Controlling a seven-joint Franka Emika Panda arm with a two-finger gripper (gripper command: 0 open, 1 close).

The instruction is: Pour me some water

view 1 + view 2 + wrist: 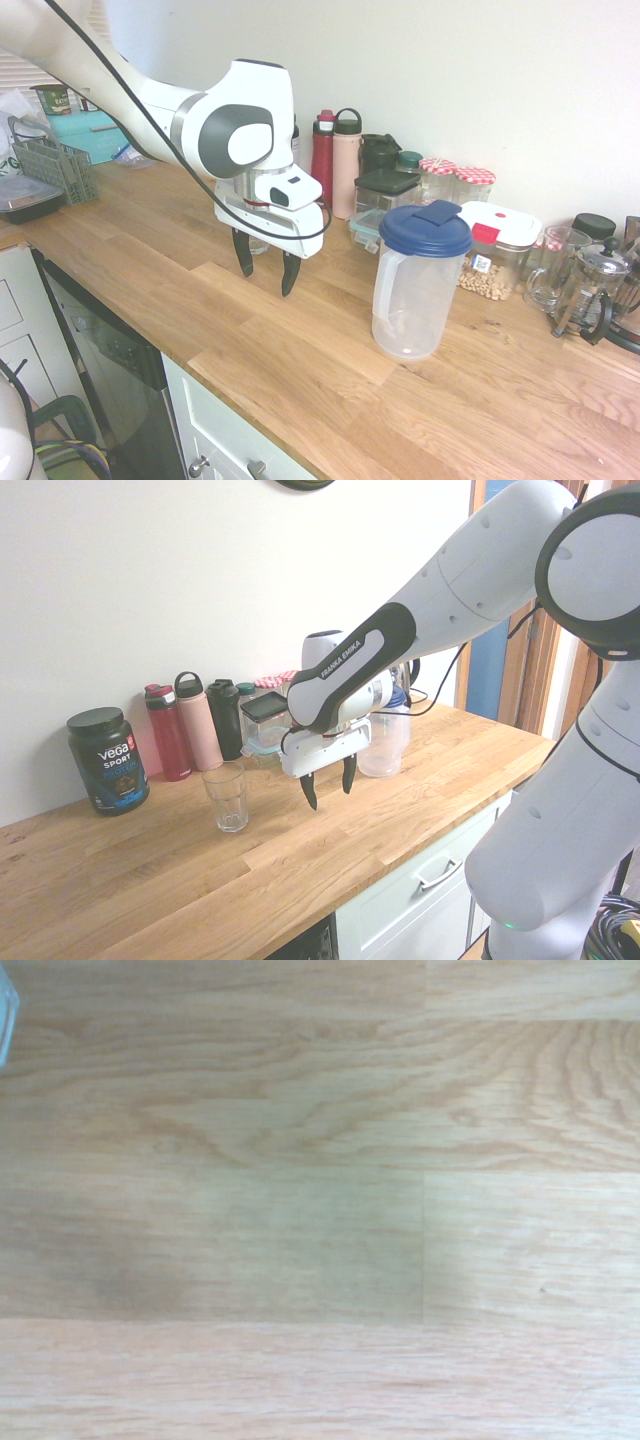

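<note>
We see the gripper [266, 272] hanging at the centre-left of the first exterior frame, pointing straight down above the wooden countertop [330, 380], its two dark fingers [243, 258] spread apart and holding nothing. To its right in that frame stands a translucent plastic pitcher [415, 290] with a dark blue lid [425, 231]; any water in it is too faint for us to make out, apart from a slight cloudiness near the base. In the second exterior view the gripper [327, 783] sits at mid-frame with the pitcher [383, 742] partly hidden behind it, and an empty-looking clear drinking glass [226, 797] stands to its left, apart from it. Along the wall we see a red bottle [166, 733], a pink bottle [197, 722] and a dark protein tub [108, 759]. The wrist view shows only blurred wood grain [320, 1220].
</note>
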